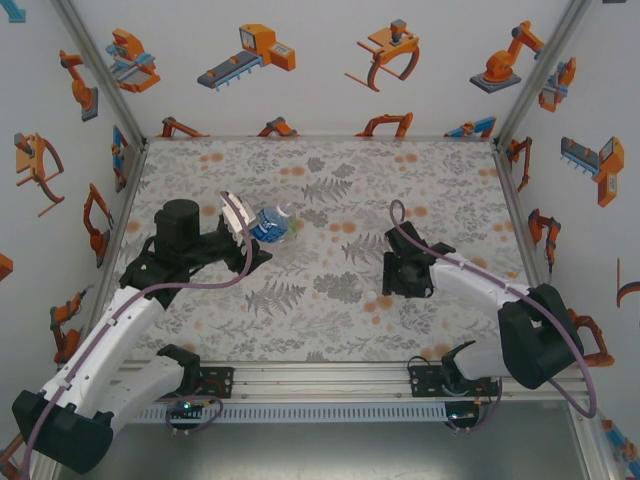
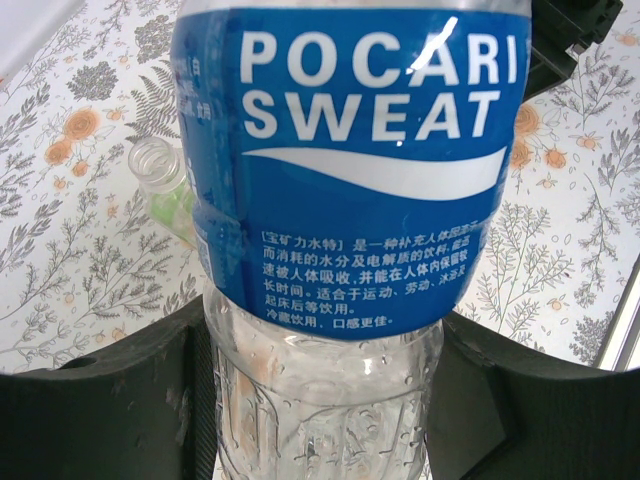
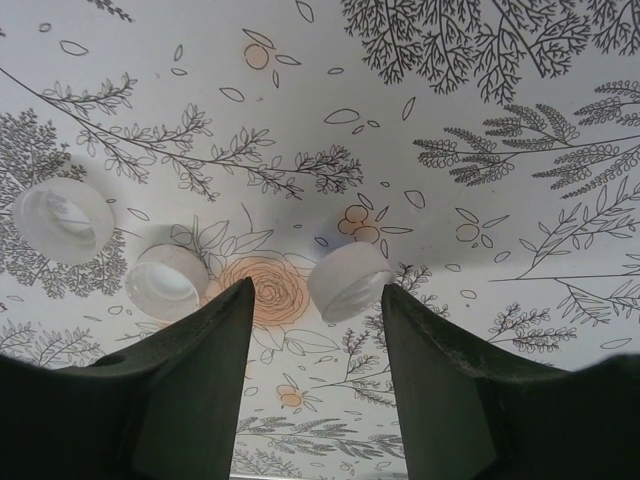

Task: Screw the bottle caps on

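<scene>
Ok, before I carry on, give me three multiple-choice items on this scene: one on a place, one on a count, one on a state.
1. Where is the clear plastic bottle with the blue label?
A. Held in the left pincer.
B. Lying beside the right arm.
C. Against the back wall.

2. How many small round whitish plastic caps lie on the floral table ahead of the right pincer?
A. One.
B. Three.
C. Five.

3. What state is the right pincer in?
A. Open, gripping nothing.
B. Shut on a cap.
C. Shut on a bottle.

Key: 1 A, the label sits between the dark fingers; 2 B, the right wrist view shows three; 3 A, its fingers stand apart, caps loose on the table.
</scene>
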Robot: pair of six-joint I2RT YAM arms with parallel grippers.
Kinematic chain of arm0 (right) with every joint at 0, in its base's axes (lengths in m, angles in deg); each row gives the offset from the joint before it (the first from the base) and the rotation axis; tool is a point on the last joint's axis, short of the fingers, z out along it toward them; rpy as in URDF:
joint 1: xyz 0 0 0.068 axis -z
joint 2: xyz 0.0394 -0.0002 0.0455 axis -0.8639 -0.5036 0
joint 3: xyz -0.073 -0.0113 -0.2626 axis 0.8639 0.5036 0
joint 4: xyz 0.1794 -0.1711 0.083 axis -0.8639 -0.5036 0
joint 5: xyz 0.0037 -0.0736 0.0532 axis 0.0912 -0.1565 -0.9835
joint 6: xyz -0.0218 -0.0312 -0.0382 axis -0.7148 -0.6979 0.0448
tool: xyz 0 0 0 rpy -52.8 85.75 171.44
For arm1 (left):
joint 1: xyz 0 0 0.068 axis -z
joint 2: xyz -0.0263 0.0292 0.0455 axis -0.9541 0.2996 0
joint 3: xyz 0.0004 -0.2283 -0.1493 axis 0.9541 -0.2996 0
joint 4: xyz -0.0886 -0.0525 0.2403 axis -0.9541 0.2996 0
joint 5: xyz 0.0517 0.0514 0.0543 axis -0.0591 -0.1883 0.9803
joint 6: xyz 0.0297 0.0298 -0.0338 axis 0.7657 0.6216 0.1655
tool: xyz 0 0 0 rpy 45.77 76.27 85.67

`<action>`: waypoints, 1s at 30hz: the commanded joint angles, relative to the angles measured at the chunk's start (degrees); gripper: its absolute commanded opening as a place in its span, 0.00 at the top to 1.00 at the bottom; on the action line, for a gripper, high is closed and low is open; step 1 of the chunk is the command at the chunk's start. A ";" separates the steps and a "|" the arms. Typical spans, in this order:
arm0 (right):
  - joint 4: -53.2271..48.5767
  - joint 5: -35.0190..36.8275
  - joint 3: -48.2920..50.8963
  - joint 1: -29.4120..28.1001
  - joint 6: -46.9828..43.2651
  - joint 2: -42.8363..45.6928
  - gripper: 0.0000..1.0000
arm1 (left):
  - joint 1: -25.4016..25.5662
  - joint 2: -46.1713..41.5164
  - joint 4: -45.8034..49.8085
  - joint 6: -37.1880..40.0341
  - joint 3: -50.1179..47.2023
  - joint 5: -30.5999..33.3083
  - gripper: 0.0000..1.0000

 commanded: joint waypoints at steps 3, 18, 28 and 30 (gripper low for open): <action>0.58 0.88 1.61 0.36 0.93 -0.38 0.54 | -0.19 -0.04 -0.22 0.86 0.80 -0.28 1.00; 3.26 1.69 3.50 0.36 1.77 -0.50 0.74 | -0.18 0.39 -0.17 0.75 0.72 -0.24 1.00; 6.50 -0.18 -3.18 0.36 -0.10 -2.97 0.75 | -0.22 0.60 -0.14 0.76 0.71 -0.02 1.00; 8.21 -1.49 -5.49 0.40 -0.74 -4.81 0.75 | -0.19 0.66 -0.14 0.79 0.65 -0.01 1.00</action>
